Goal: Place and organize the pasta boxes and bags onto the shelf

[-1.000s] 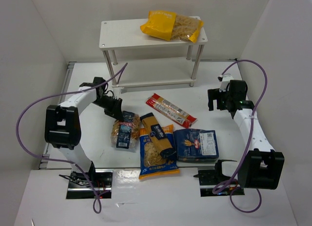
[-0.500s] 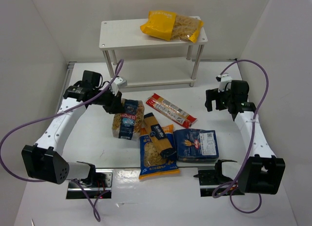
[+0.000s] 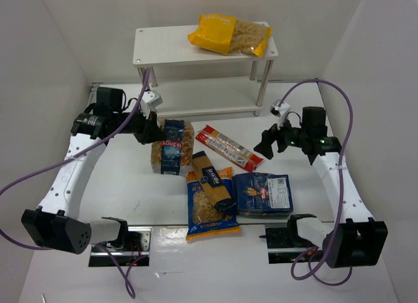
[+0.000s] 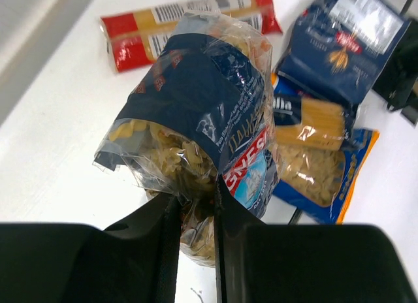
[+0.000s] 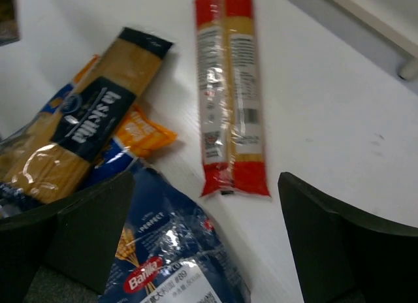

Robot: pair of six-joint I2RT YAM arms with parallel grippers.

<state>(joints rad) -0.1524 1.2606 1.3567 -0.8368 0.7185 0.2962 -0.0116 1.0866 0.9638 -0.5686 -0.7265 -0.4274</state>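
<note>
Left gripper (image 3: 149, 130) pinches the clear, dark-blue-labelled pasta bag (image 3: 171, 148) aloft; next, carry it far onto the white two-tier shelf (image 3: 170, 48). Right gripper (image 3: 269, 144) gapes wide, empty.

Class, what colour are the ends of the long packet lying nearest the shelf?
Red; the long packet shows best in the right wrist view.

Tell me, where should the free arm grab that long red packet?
Probably across its narrow width near the middle, from above: the packet lies flat, long and slim, with bare table along both long sides for the open right gripper.
</note>
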